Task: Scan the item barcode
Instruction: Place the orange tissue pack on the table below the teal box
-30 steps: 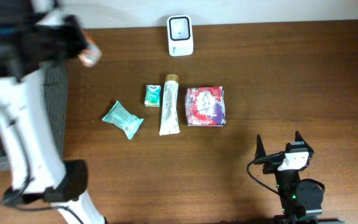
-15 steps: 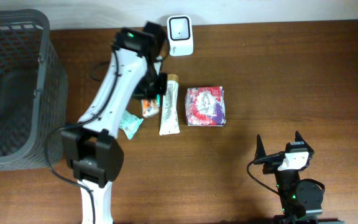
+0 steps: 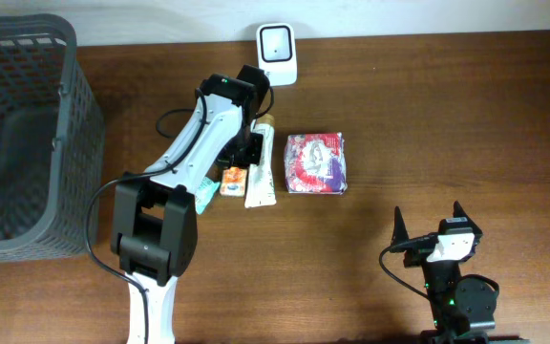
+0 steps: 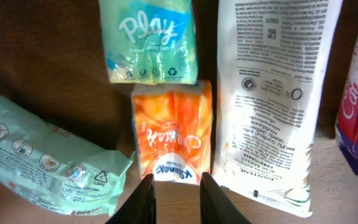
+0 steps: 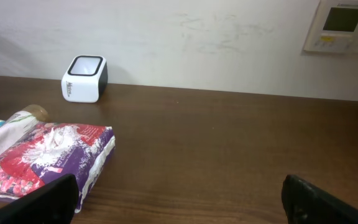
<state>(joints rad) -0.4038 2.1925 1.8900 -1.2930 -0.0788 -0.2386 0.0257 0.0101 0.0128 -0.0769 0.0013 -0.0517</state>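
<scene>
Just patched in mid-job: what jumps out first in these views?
The white left arm stretches out, its left gripper at the orange tissue packet, which lies just in front of a green Play packet and left of a white tube. A grey mesh basket fills the far left.

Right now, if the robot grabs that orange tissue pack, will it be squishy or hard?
Probably squishy: the orange tissue pack has a wrinkled, puffy-looking wrapper, so it would likely dent when squeezed. It is probably light too, being a small soft pack. The shiny film may be a bit slippery, but since it lies flat it shouldn't roll.
</scene>
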